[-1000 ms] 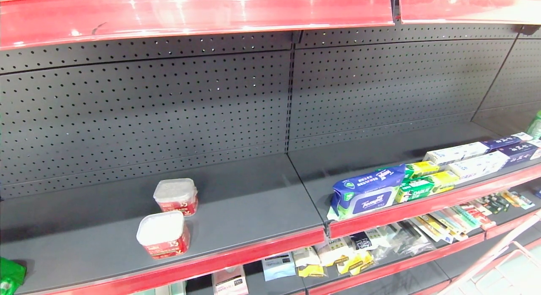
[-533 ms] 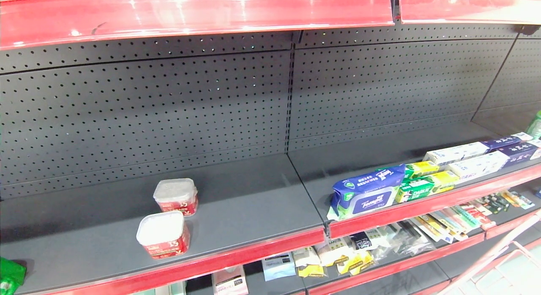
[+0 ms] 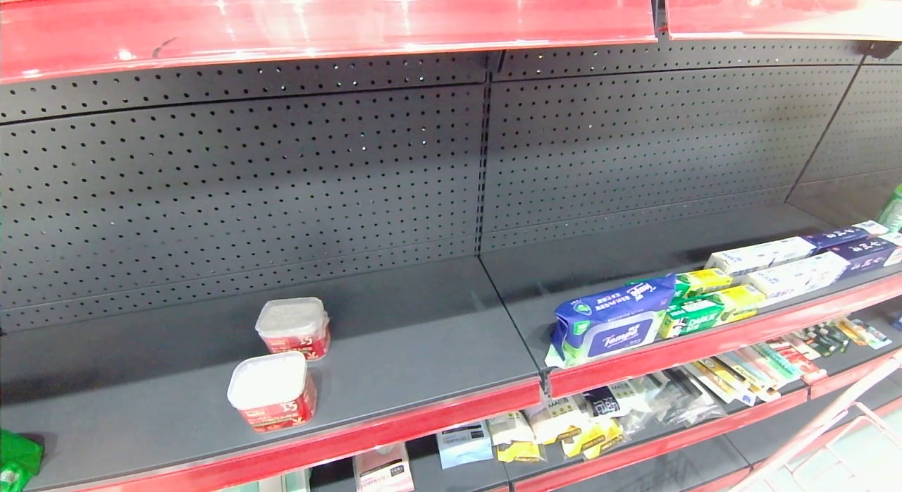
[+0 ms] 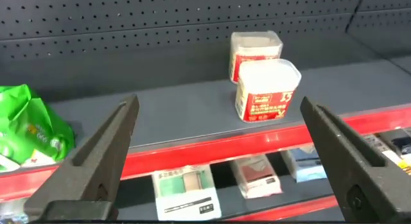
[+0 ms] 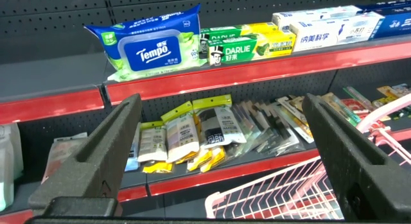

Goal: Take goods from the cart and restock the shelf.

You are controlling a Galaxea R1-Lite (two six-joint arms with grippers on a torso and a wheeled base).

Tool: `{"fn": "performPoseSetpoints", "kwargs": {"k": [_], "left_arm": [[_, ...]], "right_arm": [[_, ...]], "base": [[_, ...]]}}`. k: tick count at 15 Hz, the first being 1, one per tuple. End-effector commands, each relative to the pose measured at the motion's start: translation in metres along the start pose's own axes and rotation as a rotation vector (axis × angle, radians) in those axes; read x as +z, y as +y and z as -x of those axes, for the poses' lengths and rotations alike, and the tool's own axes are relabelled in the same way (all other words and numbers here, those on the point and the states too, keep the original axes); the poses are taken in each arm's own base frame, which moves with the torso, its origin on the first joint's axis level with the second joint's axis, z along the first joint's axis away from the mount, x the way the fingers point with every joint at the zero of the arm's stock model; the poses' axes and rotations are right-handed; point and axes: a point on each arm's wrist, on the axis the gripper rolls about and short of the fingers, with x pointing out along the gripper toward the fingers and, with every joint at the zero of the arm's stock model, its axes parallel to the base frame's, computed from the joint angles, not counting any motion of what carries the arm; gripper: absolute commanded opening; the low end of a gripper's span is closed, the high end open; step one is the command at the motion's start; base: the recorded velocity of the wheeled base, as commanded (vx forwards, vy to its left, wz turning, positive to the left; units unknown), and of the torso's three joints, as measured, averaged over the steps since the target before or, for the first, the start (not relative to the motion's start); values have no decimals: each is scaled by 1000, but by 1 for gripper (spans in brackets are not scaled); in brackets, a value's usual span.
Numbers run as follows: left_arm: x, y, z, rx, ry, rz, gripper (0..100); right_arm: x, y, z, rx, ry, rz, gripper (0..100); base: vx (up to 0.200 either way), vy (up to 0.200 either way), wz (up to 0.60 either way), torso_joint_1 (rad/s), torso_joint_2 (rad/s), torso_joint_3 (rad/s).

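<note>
From the head we look forward and down at the shelf [image 3: 409,323] from close by. Our left wrist camera faces the red tubs [image 4: 266,89], which the head sees at eight o'clock. Our right wrist camera faces the blue wipes pack [image 5: 151,47], at four o'clock.

No change seen on shelf [image 3: 423,337]

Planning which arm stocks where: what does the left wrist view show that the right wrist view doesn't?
Left wrist view: two red tubs and a green bag, beyond the open left gripper. Right wrist view: a blue wipes pack, toothpaste boxes and the pink cart, beyond the open right gripper. Both: the red-edged shelf and its perforated back panel.
</note>
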Motion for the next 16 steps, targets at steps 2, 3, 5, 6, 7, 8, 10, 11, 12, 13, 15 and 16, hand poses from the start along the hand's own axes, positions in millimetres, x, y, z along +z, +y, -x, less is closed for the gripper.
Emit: {"fn": "performPoseSetpoints", "kwargs": {"k": [2,3,5,6,7,8,10,11,12,13,15,16], "left_arm": [[0,0,-1,-5,7,-8,100],[0,0,-1,-5,7,-8,100],[0,0,-1,-8,7,-8,100],[0,0,-1,-12,7,-9,100],[0,0,-1,-14,7,-9,100],[0,0,-1,-14,7,-11,100],[0,0,0,-14,6,-11,100],[0,0,0,-14,6,-11,100],[0,0,0,-12,6,-11,100],[0,0,0,-12,6,-11,100],[0,0,0,-11,6,-11,100],[0,0,0,-9,6,-11,100]], "right_arm": [[0,0,0,3,1,1,100],[0,0,0,3,1,1,100],[0,0,0,1,1,1,100],[0,0,0,3,1,1,100],[0,0,0,3,1,1,100],[0,0,0,1,1,1,100],[0,0,0,1,1,1,100],[0,0,0,1,1,1,100],[0,0,0,1,1,1,100],[0,0,0,1,1,1,100],[0,0,0,0,1,1,100],[0,0,0,0,1,1,100]], "base": [[0,0,600,2,5,0],[0,0,600,2,2,-2],[0,0,600,10,10,0],[0,0,600,2,-7,2],[0,0,600,-2,-12,7],[0,0,600,-2,2,2],[0,0,0,0,0,0],[0,0,0,0,0,0],[0,0,0,0,0,0],[0,0,0,0,0,0],[0,0,0,0,0,0],[0,0,0,0,0,0]]}}
